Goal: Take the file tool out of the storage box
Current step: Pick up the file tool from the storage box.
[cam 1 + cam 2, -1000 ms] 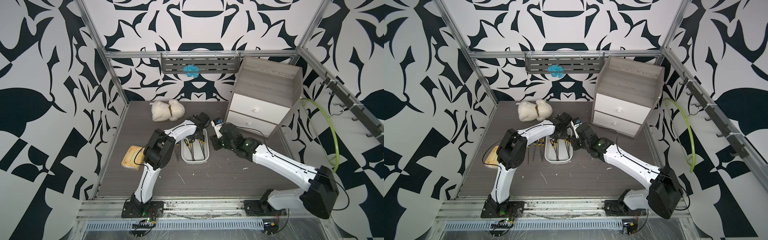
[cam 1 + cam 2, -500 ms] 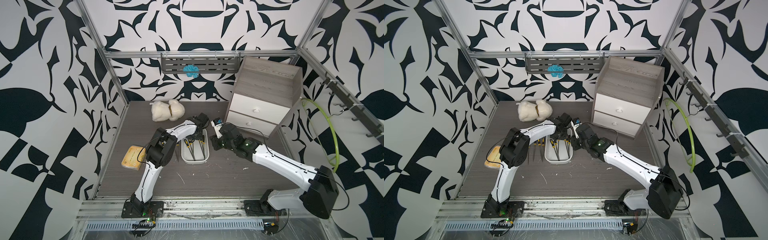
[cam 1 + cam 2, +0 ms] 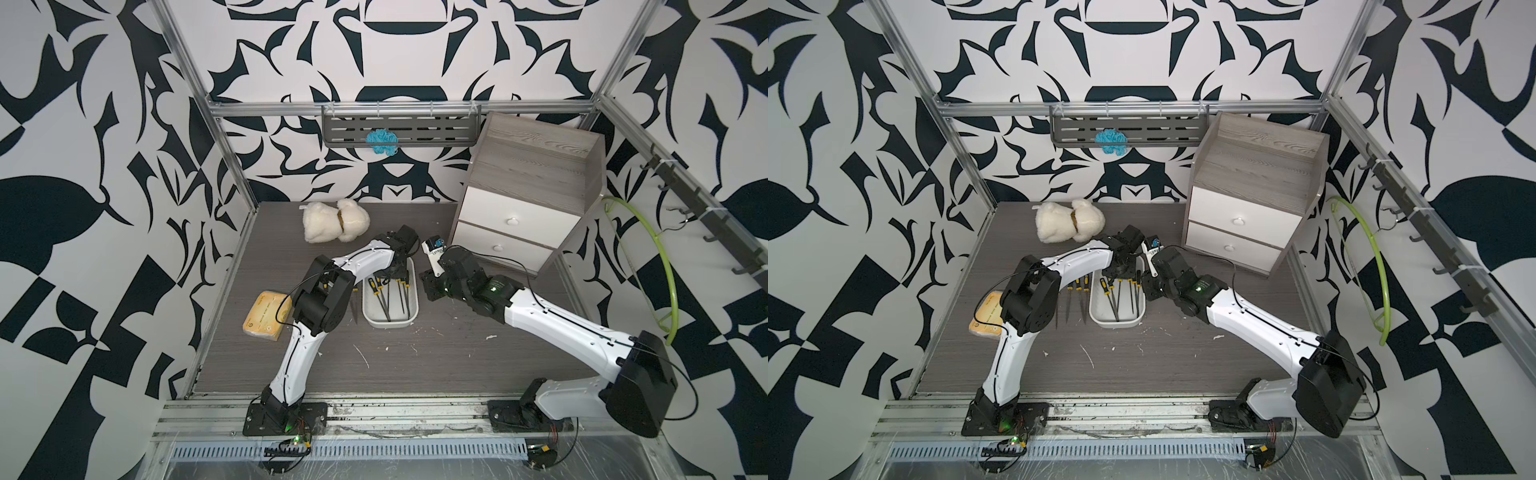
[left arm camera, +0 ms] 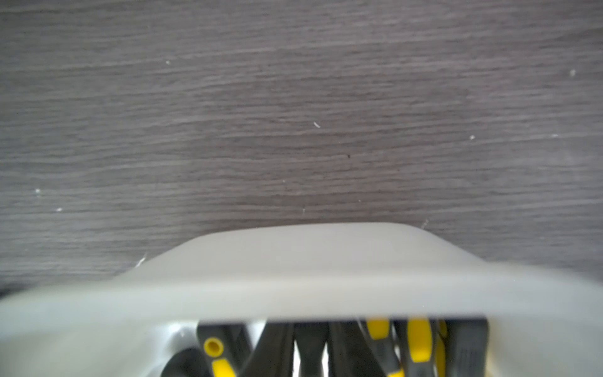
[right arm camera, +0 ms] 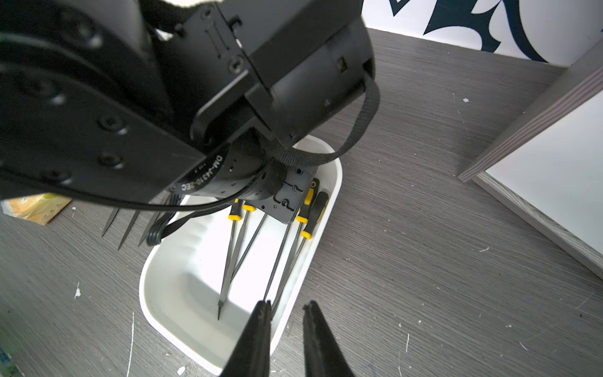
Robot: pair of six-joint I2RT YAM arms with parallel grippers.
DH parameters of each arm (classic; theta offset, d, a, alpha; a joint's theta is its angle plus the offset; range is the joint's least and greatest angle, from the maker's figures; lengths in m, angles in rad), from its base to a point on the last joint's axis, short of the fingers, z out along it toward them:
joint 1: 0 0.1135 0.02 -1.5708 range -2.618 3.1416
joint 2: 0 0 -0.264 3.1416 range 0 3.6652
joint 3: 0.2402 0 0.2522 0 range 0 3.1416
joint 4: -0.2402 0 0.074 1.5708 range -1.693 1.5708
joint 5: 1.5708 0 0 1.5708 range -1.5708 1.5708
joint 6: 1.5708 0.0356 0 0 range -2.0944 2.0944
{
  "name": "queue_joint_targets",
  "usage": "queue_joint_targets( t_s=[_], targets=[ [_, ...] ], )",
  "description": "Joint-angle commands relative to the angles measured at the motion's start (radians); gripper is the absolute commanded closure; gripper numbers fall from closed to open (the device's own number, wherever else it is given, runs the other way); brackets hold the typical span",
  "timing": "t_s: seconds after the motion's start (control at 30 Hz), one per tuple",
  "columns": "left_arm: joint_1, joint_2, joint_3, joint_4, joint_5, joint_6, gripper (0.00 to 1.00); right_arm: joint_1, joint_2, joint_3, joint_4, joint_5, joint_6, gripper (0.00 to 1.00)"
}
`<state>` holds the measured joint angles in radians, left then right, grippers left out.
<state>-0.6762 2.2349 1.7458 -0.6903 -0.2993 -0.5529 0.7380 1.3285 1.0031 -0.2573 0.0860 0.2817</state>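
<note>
While my left gripper [image 3: 394, 271], jaws hidden, crowds the far end of the white plastic storage box [image 3: 388, 325], right gripper [image 5: 287, 308] hangs barely parted, empty, beside its right rim.

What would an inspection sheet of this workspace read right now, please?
Surface: dark wood-grain tabletop, scattered white scraps.
Job's things: white storage box holding several yellow-handled files; more files lie on the table beside it.
Clutter: plush toy, yellow packet, drawer cabinet.
Grippers: left gripper down among the handles, jaws hidden; right gripper slightly open, empty, at the box's rim.
Cables: black cable loops from the right arm near the cabinet.
Surroundings: patterned walls, grey rack with blue tuft, green hoop.
</note>
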Motion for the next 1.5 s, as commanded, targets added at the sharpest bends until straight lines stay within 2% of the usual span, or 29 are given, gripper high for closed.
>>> queue_joint_targets(
  t_s=[0.0,0.3,0.47,0.57,0.67,0.73,0.8,1.0,1.17,1.23,1.47],
  targets=[
    [0.003,-0.094,-0.042,0.014,0.019,-0.007,0.98,-0.002,-0.010,0.024,0.025,-0.002,0.000,0.76],
    [0.006,-0.376,-0.214,0.221,0.030,0.023,1.00,-0.002,-0.030,0.006,0.046,-0.002,-0.003,0.76],
    [0.012,-0.555,-0.362,0.381,0.107,0.001,1.00,-0.002,-0.064,-0.007,0.059,-0.015,-0.003,0.76],
    [0.049,-0.674,-0.469,0.474,0.248,-0.037,1.00,-0.002,-0.099,-0.034,0.101,-0.052,-0.002,0.76],
    [0.109,-0.787,-0.633,0.651,0.463,-0.150,1.00,-0.003,-0.134,-0.055,0.126,-0.113,0.015,0.77],
    [0.124,-0.856,-0.739,0.727,0.529,-0.193,1.00,-0.003,-0.149,-0.061,0.127,-0.179,0.034,0.77],
    [0.124,-0.916,-0.807,0.718,0.540,-0.185,1.00,-0.003,-0.165,-0.078,0.129,-0.246,0.064,0.77],
    [0.126,-1.147,-1.032,0.814,0.539,-0.181,1.00,-0.003,-0.184,-0.190,0.224,-0.474,0.180,0.68],
    [0.127,-1.219,-1.085,0.834,0.563,-0.160,1.00,0.007,-0.065,-0.236,0.416,-0.681,0.307,0.61],
    [0.127,-1.231,-1.106,0.873,0.574,-0.162,1.00,0.026,-0.012,-0.214,0.436,-0.711,0.325,0.60],
    [0.127,-1.239,-1.110,0.844,0.565,-0.139,1.00,0.081,0.120,-0.182,0.545,-0.778,0.374,0.62]
  ],
)
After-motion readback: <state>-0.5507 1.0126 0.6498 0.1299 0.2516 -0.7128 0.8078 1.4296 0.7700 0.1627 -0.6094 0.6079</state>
